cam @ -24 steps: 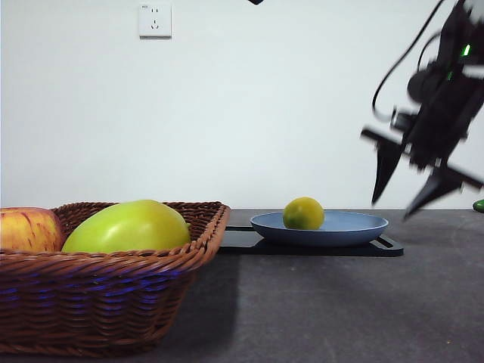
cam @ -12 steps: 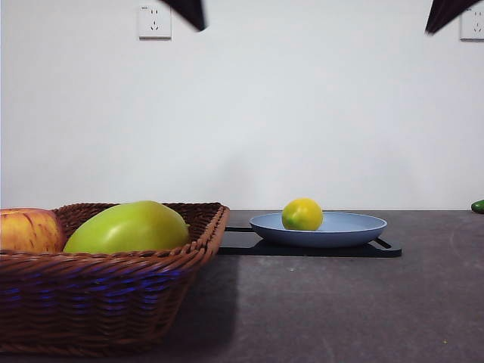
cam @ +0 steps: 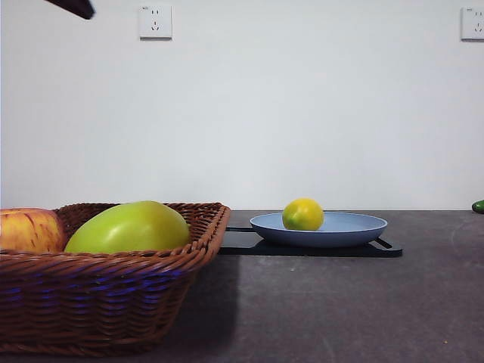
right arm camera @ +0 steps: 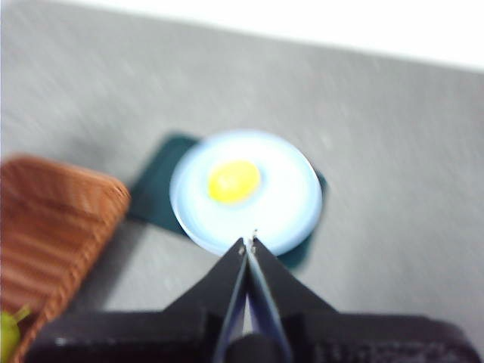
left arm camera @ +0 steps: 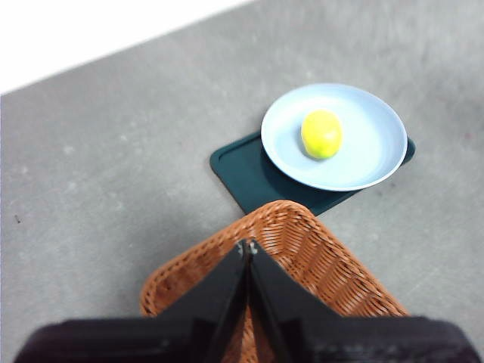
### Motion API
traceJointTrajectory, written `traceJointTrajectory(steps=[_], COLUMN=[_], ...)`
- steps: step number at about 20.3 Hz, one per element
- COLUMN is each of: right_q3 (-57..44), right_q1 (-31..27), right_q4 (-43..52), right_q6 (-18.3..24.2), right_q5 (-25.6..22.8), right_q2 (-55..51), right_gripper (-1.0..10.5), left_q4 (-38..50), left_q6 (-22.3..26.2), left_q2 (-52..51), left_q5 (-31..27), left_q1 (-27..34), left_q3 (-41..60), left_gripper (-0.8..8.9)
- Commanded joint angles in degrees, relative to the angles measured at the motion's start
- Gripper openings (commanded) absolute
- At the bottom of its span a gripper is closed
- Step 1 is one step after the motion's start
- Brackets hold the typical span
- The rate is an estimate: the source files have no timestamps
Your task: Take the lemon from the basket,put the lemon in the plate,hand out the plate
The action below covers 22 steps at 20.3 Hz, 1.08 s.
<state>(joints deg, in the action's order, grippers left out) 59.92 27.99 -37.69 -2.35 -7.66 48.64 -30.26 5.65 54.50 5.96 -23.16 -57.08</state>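
Left pincer: two matte black wedge-shaped jaws tapering to thin tips, rising from a wide black base. Right pincer: same black tapered jaws, same base, picture blurred.

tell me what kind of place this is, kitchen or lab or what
Most likely a staged lab or test tabletop: a bare white wall with power sockets, a dark grey table, and props only: brown wicker basket, light-blue plate holding a small yellow lemon.

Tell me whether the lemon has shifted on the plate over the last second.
No. The lemon sits on the same left part of the plate, unchanged against the black tray.
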Motion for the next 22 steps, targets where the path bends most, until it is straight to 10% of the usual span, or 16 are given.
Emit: traceJointTrajectory(steps=[1, 8, 22], right_q3=[-10.08, -33.38, -33.46], right_q1=[1.73, 3.76, 3.54], right_q4=[10.01, 29.73, 29.73], right_q6=[-0.57, -3.30, -3.10], right_q5=[-0.26, -0.22, -3.37], right_q2=[-4.61, -18.14, -18.84], right_gripper=[0.0, 0.0, 0.0], left_q4=[5.09, 19.10, 19.47], left_q6=[-2.84, -7.69, -7.54], left_q2=[-7.91, -30.75, -32.04], left_q5=[0.24, 0.20, 0.09], left_q1=[-0.17, -0.17, -0.11], left_q3=[8.59, 30.08, 30.05], left_gripper=[0.06, 0.06, 0.09])
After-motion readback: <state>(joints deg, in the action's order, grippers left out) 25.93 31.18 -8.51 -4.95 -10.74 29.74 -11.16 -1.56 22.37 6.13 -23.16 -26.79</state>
